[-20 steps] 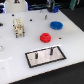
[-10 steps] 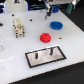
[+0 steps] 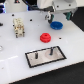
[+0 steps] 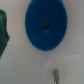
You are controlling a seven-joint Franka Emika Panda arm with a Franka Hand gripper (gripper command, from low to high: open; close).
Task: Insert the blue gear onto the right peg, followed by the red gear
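Gripper (image 3: pixel 54 18) hangs right over the blue gear (image 3: pixel 56 24) on the white table (image 3: pixel 15 50); can't tell if fingers are released or clenched. Red gear (image 3: pixel 46 36) lies at 7 o'clock of blue; right peg (image 3: pixel 50 50) stands on the grey plate (image 3: pixel 60 55) at 6 o'clock of red, apart.

The blue gear (image 4: pixel 45 26) looks like smooth moulded plastic with a faint sheen, its rim finely toothed; the red gear (image 3: pixel 46 36) is the same sort of plastic, slightly glossy. The plate (image 3: pixel 46 60) has a matt grey face inside a black rim; its 2 pegs, the right peg (image 3: pixel 51 51) among them, look dark and dull, material unclear. The table (image 3: pixel 70 40) is a smooth white surface with soft reflections.
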